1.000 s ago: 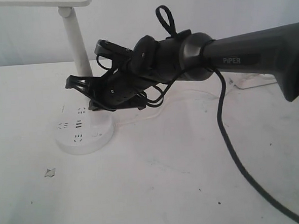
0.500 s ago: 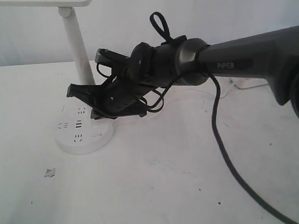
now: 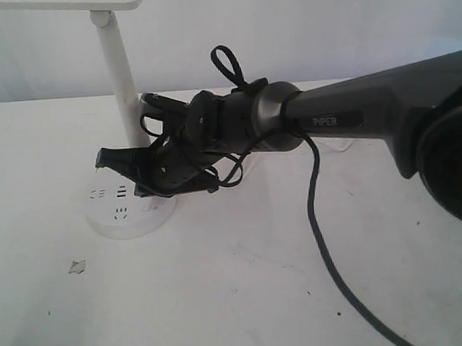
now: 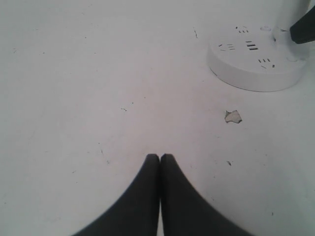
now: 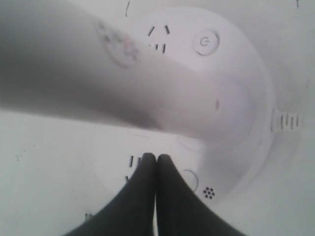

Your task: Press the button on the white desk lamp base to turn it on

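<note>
Because the blurred stem sweeps across the right wrist view, much of the white desk lamp base is hidden, and a second ring shows only half beside the right gripper. The button, marked with a power sign, sits on the base's top across the stem from those fingertips. Both grippers are pressed together and empty: the right over the base, contact unclear; the left gripper above bare table, well away.

Over the last second the right gripper sank, its closed fingers dropping from higher beside the stem to low over the white desk lamp base. Its dark cable trailed leftward. The fingertips possibly reached the base top, though the view was unclear.
</note>
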